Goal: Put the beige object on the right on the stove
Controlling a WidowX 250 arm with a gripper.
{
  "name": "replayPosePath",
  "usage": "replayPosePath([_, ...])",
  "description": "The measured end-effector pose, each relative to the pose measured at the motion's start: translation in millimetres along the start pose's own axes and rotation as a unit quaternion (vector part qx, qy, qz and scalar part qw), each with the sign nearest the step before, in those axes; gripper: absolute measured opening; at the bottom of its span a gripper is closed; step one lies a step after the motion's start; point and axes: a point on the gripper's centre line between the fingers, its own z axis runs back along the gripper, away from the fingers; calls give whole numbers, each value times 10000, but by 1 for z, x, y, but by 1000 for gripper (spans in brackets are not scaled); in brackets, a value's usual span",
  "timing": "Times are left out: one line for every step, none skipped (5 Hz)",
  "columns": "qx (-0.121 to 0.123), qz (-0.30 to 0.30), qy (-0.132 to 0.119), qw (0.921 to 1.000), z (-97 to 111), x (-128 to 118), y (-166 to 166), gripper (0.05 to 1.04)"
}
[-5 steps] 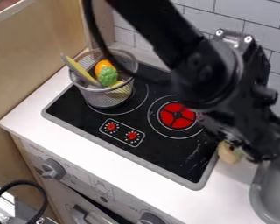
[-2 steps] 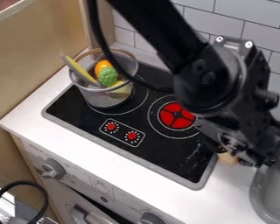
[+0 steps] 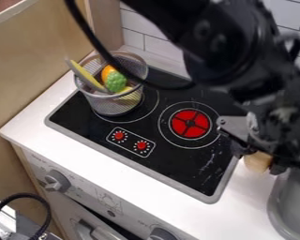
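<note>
One big black robot arm (image 3: 234, 56) cuts across the upper right, hiding the stove's back right corner and part of the tiled wall (image 3: 155, 47). Next biggest is the white counter (image 3: 96, 161), running as a strip along the front of the black stove (image 3: 171, 164), whose grey rim marks its edge. Off to the right, the grey sink (image 3: 274, 206) gets cut off by the frame, with a narrow bit of counter between it and the stove. The gripper (image 3: 259, 160) is over that gap, clamped on the beige object (image 3: 258, 162), which is just beside the stove's right edge, top partly covered, so no clue what it actually is. Wire basket (image 3: 115, 102) is on the back left burner, mesh blurring whatever's low inside. Smallest stuff: two red dials (image 3: 141, 145) ringed by white ticks, plus oven-panel markings too faint to read, sorry.
</note>
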Motion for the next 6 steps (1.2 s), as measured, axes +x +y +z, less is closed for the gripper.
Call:
replayPosePath([-9,28,199,9998,10,16,1,629])
replayPosePath([-10,-406,82,9991,22,27,17,628])
replayPosePath([88,-843,24,9964,13,25,45,628])
replayPosePath([243,-1154,-64,9930,10,25,77,627])
replayPosePath([329,-1295,-195,9908,4,11,97,628])
replayPosePath([279,-1346,-442,9895,-3,2,105,628])
